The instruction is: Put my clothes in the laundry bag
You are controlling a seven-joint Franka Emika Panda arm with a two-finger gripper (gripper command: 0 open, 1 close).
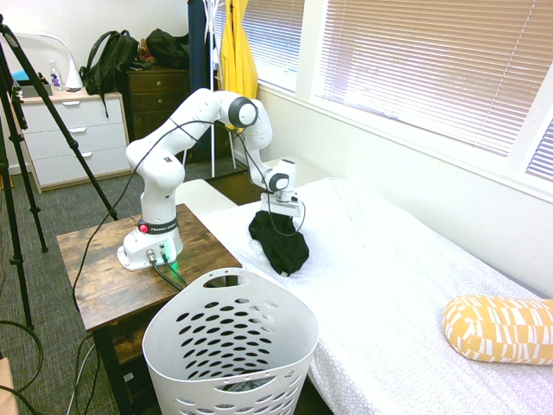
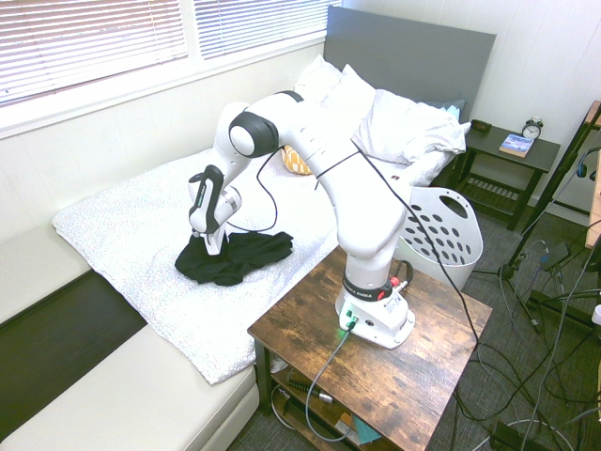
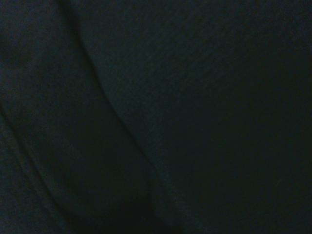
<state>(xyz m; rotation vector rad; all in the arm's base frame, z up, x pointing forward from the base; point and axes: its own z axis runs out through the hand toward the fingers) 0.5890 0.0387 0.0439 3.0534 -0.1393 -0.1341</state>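
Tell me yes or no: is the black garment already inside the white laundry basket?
No, the black garment lies on the bed, beyond the white laundry basket.

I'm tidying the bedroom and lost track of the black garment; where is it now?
The black garment lies on the bed, directly beneath the tool, at its near edge beyond the wooden table in the second exterior view.

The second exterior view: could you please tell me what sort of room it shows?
Most likely a bedroom: there is a bed with a grey headboard, white pillows, and a small dark nightstand bearing an alarm clock.
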